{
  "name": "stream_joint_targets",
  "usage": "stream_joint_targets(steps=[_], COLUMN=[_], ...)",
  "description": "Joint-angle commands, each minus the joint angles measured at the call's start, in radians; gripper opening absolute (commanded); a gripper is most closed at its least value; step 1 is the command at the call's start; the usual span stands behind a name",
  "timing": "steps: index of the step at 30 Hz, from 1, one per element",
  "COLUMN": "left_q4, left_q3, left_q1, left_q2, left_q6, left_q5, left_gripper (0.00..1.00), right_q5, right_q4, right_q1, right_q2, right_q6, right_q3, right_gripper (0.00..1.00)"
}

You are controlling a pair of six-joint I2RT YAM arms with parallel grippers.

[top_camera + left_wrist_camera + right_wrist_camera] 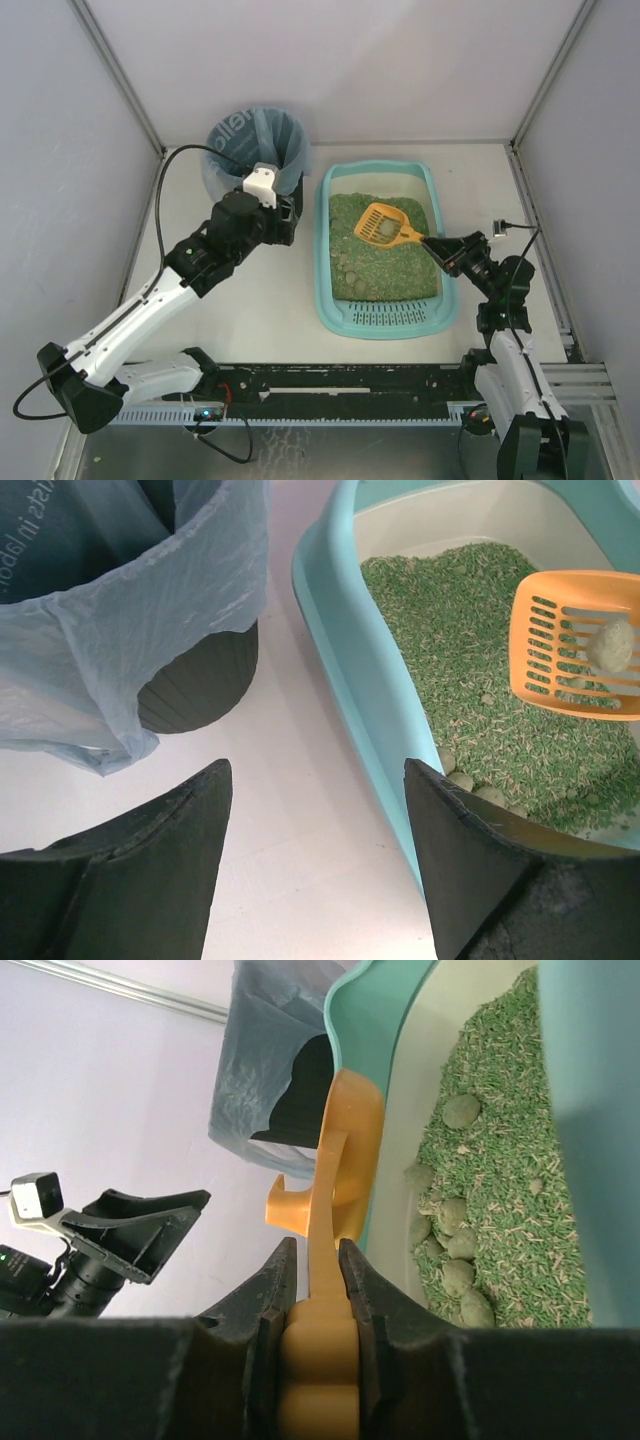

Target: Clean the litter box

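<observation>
Right tool [433, 243] holds orange scoop [384, 226] (by handle) over litter box [324, 262].

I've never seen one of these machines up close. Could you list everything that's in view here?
litter box: one, light teal, on the table, right of centre
litter: green granules, inside the litter box
scoop: one, orange, slotted, held above the litter
clumps: several, grey-green, lying on the litter; one more in the scoop
bin: one, black with a blue bag liner, left of the litter box
left end effector: one, black, open and empty, between bin and litter box
right end effector: one, black, shut on the scoop's handle
</observation>
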Motion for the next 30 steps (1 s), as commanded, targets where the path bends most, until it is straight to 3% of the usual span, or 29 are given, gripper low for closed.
stream_joint_targets(steps=[1,5,13,19,30], left_q4=[0.054,0.067,0.091,0.106,0.112], left_q3=[0.035,0.031,-0.002,-0.02,-0.025], left_q1=[0.078,0.189,0.347,0.36,0.361], left_q2=[-0.037,-0.053,-0.151,-0.178,-0.18], left_q6=[-0.045,-0.1,-0.112,-0.114,-0.123], left_q5=[0.053,0.132,0.065,0.041,0.049], left_gripper=[0.74,0.74,0.74,0.75,0.75], right_q5=[0.086,0.153,0.279,0.36,0.419], right_q4=[-0.076,-0.093,-0.052,-0.032,-0.135], right_q1=[0.036,0.056,0.181,0.312,0.54], right_q2=[-0.043,-0.036,0.12,0.285,0.626], right_q6=[-0.072,-0.06,-0.028,-0.024,-0.166], right_q3=[0.116,0.159,0.326,0.503,0.962], right_gripper=[0.0,0.0,0.0,0.0,0.0])
